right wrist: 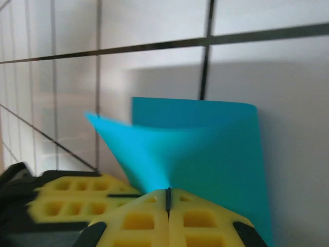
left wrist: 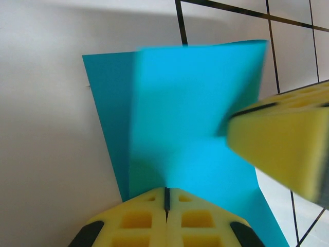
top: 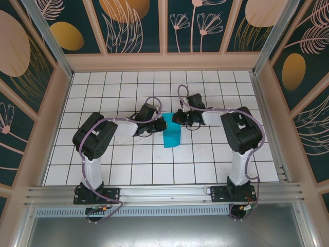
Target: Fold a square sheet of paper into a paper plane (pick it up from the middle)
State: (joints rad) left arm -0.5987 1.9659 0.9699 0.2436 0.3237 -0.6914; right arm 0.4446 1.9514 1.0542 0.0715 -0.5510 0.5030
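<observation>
- Plainly, the task is at an early stage: the square sheet of paper (left wrist: 190, 113) is no longer a flat square. From above it reads as a narrow teal strip, and a darker layer peeks out beside a brighter one.
- It sits about the middle of the bench (top: 128, 170), well away from every edge, with part of it raised off the surface.
- The left end effector (left wrist: 166, 198) has its yellow pads pressed together, with the sheet's edge pinched in the seam.
- The right end effector (right wrist: 167, 198) is likewise closed on the paper from the opposite side, and the sheet fans upward from its pads.
- Done, I judge: the pickup and a rough first lengthwise fold, though I cannot tell whether its crease is pressed.
- Left: the nose corners, the wing folds and any sharpening of creases. Nothing dart-shaped is here yet.
</observation>
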